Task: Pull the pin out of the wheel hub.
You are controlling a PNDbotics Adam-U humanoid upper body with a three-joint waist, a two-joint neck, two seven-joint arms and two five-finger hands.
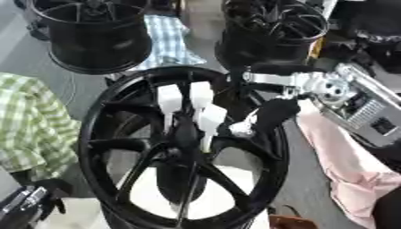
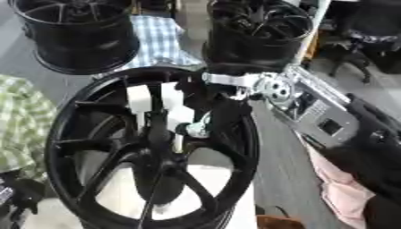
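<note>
A large black spoked wheel hub (image 1: 98, 134) stands tilted in the middle. Three white block-headed pins (image 1: 201, 95) stick up from its centre, close together. My right arm (image 1: 313, 85), with silver joints, comes in from the right over the rim. Its black hand (image 1: 275, 114) reaches down inside the rim, fingers curled on a small white pin (image 1: 243, 128) just right of the three. My left hand (image 1: 27, 203) rests at the lower left corner, fingers relaxed, away from the wheel.
Two more black wheels (image 1: 98, 36) (image 1: 270, 31) stand at the back with a blue checked cloth (image 1: 168, 38) between them. A green checked cloth (image 1: 31, 125) lies at the left. A pink cloth (image 1: 344, 165) lies on the right.
</note>
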